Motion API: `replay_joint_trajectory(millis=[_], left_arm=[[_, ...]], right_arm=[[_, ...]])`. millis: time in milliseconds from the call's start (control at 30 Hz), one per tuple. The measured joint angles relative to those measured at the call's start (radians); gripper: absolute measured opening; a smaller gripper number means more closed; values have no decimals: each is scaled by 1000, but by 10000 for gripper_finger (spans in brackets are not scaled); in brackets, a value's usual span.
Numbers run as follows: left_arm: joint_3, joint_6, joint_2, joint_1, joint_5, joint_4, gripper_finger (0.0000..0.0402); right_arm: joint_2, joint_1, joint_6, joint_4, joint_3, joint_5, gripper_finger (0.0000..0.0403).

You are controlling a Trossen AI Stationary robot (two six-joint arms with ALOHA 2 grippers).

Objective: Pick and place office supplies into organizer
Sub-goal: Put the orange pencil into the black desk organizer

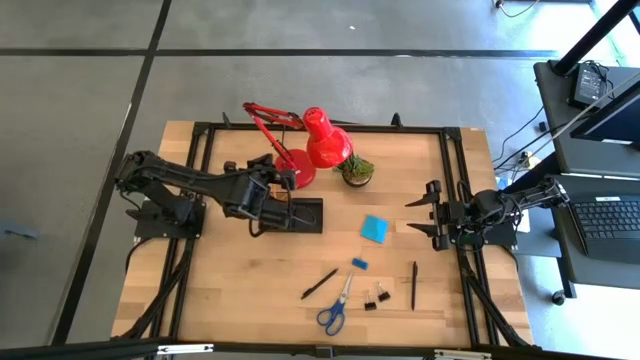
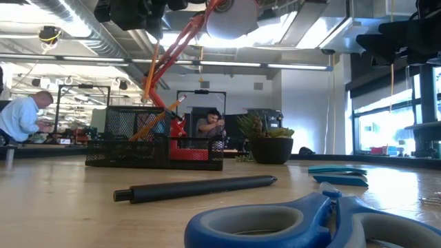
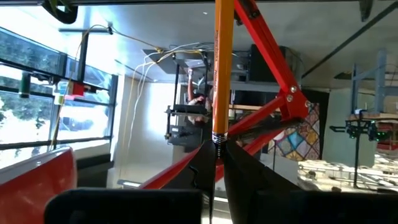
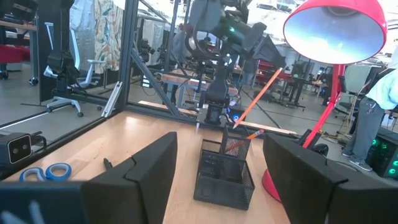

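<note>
Wooden worktop [image 1: 250,290] carries the organizer [image 1: 295,215]; the left gripper [image 3: 217,163], jaws clamped on an orange pencil [image 3: 222,68], should lower it straight into a slot. Right gripper [image 1: 420,215] waits, jaws apart.

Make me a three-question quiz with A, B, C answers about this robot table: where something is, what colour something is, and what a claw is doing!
1. Where is the black mesh organizer?
A. beside the red desk lamp's base
B. at the table's front edge
C. under the right arm

2. What colour is the square note pad?
A. yellow
B. blue
C. green

3. What is the left gripper doing?
A. hanging open
B. gripping the scissors
C. shut on an orange pencil

Answers: 1 A, the high view shows the organizer next to the lamp base. 2 B, the pad looks blue. 3 C, the left wrist view shows the fingers pinching the pencil.
</note>
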Motion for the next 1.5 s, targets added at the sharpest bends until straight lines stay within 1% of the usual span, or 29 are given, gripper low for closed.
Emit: replay_joint_trajectory(millis=[267, 333, 467, 867, 1200, 1500], left_arm=[[0, 41, 2, 34, 2, 0, 13], [0, 69, 10, 34, 21, 3, 13], [0, 105, 40, 37, 40, 11, 13], [0, 148, 153, 59, 16, 11, 13], [-1, 204, 201, 56, 30, 20, 13], [0, 212, 236, 44, 46, 56, 13]], right_arm=[[0, 0, 1, -6, 0, 0, 242], [0, 0, 1, -6, 0, 0, 242], [0, 0, 0, -7, 0, 0, 242], [0, 0, 0, -15, 0, 0, 242], [0, 0, 2, -50, 0, 0, 242], [0, 0, 1, -49, 0, 1, 242]])
